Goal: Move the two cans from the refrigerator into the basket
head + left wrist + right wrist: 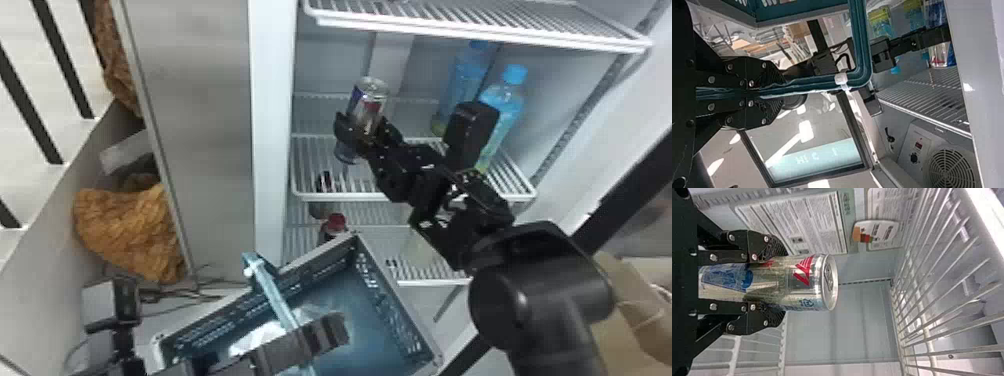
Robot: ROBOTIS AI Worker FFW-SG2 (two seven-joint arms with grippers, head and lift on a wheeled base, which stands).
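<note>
Taking a can (pixel 803 282) out of the refrigerator (pixel 272 125), by the look of it.
Grasped in the right jaws (pixel 783 283), over the far shelf (pixel 311 196); cannot tell whether first or second of the pair. Clenched on the handle (pixel 272 290) of the nearer basket (pixel 389 300) with the left jaws (pixel 779 92). Next, likely: draw back past the shelf edge, bring near, lower inside without knocking the handle, release.
</note>
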